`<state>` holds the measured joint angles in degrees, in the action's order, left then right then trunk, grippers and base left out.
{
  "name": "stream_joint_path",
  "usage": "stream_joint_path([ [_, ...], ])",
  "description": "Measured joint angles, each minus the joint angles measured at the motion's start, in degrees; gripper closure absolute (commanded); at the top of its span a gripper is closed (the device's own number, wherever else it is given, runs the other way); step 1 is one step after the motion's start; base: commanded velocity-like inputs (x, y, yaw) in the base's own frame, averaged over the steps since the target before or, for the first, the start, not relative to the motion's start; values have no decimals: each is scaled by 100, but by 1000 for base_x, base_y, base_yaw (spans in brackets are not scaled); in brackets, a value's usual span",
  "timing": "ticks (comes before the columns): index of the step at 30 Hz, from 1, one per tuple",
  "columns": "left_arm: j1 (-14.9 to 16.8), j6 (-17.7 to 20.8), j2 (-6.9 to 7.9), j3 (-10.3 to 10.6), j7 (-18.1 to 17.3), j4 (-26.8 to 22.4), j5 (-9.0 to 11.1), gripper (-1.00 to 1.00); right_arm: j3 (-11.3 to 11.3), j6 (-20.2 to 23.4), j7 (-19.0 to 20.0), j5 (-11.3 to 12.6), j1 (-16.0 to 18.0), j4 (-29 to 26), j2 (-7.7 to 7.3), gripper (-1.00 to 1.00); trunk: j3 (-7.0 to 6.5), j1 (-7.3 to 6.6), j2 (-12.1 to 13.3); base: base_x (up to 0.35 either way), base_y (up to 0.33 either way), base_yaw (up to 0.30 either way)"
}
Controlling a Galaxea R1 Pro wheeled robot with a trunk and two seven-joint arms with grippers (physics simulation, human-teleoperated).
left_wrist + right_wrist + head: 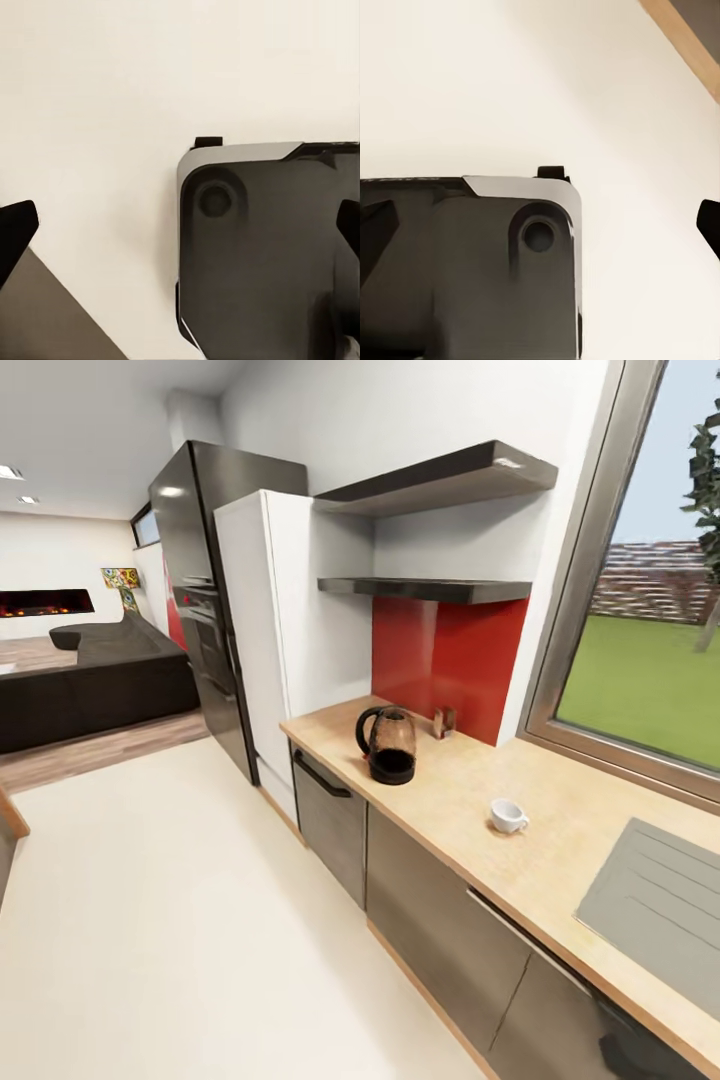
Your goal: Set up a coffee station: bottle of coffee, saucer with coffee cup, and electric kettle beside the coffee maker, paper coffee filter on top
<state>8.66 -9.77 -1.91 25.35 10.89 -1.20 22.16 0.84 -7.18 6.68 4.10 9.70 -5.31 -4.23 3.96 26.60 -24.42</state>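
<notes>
Table point(470, 800): one, a long wood-tone top over grey fronts, running from the white cupboard toward the steel sink point(650, 905). The task's things on view stand on it. Driving in too close could knock the robot base point(262, 255) against the fronts.
Shelves point(440, 480): two dark boards on the wall above the table's far end, over a red panel point(440, 650). An arm raised in a hurry could catch the lower one.
Kettle point(388, 745): one, upright near the table's far end, handle turned toward the cupboard. It looks top-heavy; a pinch on the rounded body rather than the handle would likely slip.
Left hand point(180, 229): one, fingers spread wide, holding nothing, hanging over the pale floor point(90, 90) beside the robot base.
Right hand point(540, 225): one, likewise spread wide and holding nothing. Both hang low, so lifting late could strike the table's edge.
Cup point(508, 816): one, white, bare on the table between kettle and sink, well apart from both. It is light and could be swept off.
Bottle point(444, 722): one small brown thing against the red panel, probably the coffee, though it is too small to be sure. Reaching past the kettle could topple either.
</notes>
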Motion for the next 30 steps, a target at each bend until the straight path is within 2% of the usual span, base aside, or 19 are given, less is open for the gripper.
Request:
stream_joint_path([
  [4,-1,-7,-6,1,0,-4,0,-100,-4,-1,1,0,1,1,-8,-100,0,0,0,312,137,123],
  [22,-2,-7,-10,0,0,-9,1,-100,3,-1,0,-5,2,8,-5,-100,-30,0,0,326,80,271],
  [30,-1,-8,-8,0,1,-7,1,-100,3,0,1,-5,2,8,-5,-100,-31,0,0,298,198,278],
])
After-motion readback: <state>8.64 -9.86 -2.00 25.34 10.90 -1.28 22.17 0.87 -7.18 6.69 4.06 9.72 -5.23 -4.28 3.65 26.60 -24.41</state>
